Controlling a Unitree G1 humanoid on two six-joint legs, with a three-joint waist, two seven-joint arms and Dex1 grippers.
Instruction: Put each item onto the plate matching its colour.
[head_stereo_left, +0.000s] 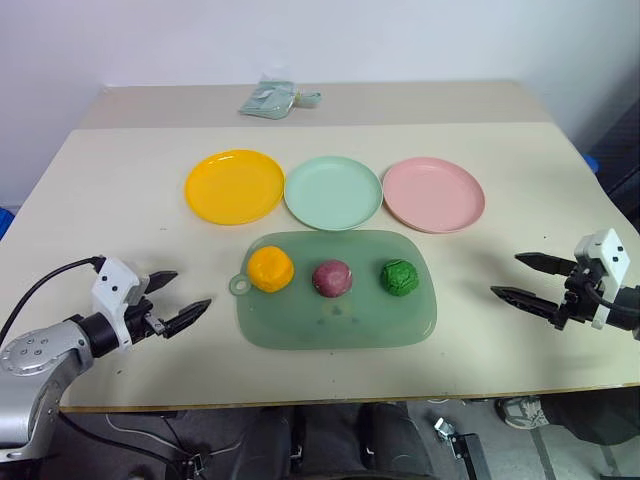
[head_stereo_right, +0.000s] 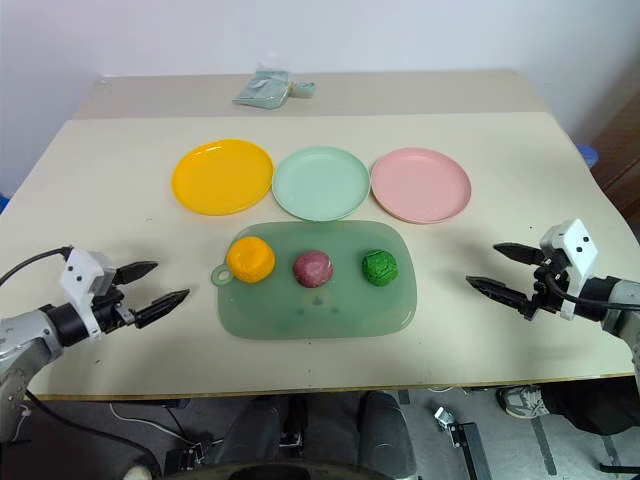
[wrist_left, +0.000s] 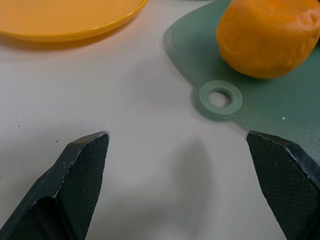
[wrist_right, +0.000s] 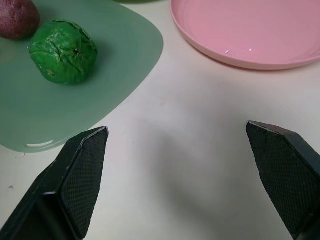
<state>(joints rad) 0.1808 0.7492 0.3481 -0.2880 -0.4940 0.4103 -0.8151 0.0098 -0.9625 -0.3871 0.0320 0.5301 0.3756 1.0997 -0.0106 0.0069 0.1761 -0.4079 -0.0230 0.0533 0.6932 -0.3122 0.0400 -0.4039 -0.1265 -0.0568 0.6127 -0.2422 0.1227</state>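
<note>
Left tool: your left tool (head_stereo_left: 177, 297) hovers over the bare surface to the left of the tray, fingers spread wide and holding nothing; it points toward the tray's handle hole.
Right tool: your right tool (head_stereo_left: 527, 277) hovers over the surface to the right of the tray, fingers also spread apart and empty, aimed toward the tray.
Tray: you see a large translucent green rounded-rectangle plastic tray (head_stereo_left: 330, 325) lying flat at the middle of the pale beige surface (head_stereo_left: 100, 200), its ring-shaped handle hole on the left edge.
Orange item: the lumpy orange-yellow ball (head_stereo_left: 270, 268) sits at the left end of the tray, just beside the handle hole.
Red item: the dark maroon-red lumpy ball (head_stereo_left: 332, 278) rests at the middle of the tray, between the other two.
Green item: the dark green bumpy ball (head_stereo_left: 399, 277) lies toward the right end of the tray.
Plates: beyond the tray you have a row of three round shallow plastic plates, all bare: the yellow plate (head_stereo_left: 234, 186) on the left, the pale mint green plate (head_stereo_left: 333, 192) in the middle, the pink plate (head_stereo_left: 433, 193) on the right.
Far edge: a small crumpled greenish packet (head_stereo_left: 272, 99) lies on the surface well behind the plates.
</note>
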